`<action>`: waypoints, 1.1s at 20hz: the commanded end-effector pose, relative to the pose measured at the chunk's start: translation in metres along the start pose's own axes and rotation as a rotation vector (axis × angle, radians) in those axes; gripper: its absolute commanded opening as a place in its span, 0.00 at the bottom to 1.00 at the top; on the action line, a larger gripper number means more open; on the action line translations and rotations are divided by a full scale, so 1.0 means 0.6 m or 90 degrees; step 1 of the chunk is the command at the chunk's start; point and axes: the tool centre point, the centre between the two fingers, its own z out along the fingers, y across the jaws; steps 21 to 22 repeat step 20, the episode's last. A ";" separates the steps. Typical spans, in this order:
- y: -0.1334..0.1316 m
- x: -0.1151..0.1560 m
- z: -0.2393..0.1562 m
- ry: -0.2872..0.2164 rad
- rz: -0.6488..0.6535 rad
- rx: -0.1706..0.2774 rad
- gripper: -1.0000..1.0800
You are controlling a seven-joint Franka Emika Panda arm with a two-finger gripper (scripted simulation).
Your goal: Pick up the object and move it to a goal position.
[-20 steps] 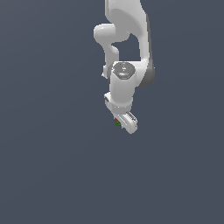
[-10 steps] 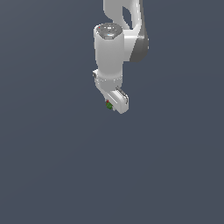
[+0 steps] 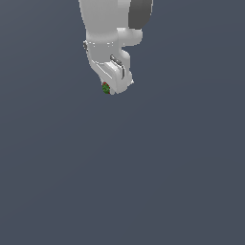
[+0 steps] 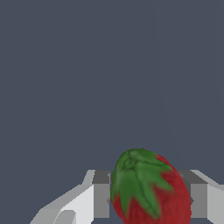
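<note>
Exterior and wrist views of a single white arm [image 3: 107, 28] above a plain surface. In the exterior view the arm enters from the top edge, slightly left of centre, and ends in the gripper [image 3: 111, 89] in the upper part of the frame. At its tip sits the strawberry [image 3: 105, 88], seen here as a tiny red lump with a green patch, far smaller than the gripper body. In the wrist view the strawberry [image 4: 148, 188] fills the lower centre-right of the frame, its green leafy cap facing the camera and its red flesh to the right and below. A grey finger pad [image 4: 101, 194] touches it on one side and a second pad [image 4: 199, 197] on the other, so the gripper [image 4: 150, 197] is clenched on the fruit. No container appears in either view. The ground [image 3: 143, 182] is an even dark blue-grey field filling both frames, without visible edges, walls or markings.
</note>
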 end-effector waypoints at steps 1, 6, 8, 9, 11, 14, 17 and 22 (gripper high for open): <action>0.024 0.006 -0.040 0.000 0.000 -0.001 0.00; 0.061 0.019 -0.109 0.001 0.000 -0.001 0.00; 0.073 0.023 -0.131 0.001 0.000 -0.001 0.00; 0.078 0.025 -0.141 0.001 0.000 -0.001 0.00; 0.087 0.028 -0.157 0.001 0.000 -0.001 0.00; 0.095 0.032 -0.176 0.001 -0.001 -0.001 0.00; 0.100 0.034 -0.187 0.001 -0.001 -0.001 0.00; 0.102 0.035 -0.191 0.001 -0.001 -0.001 0.00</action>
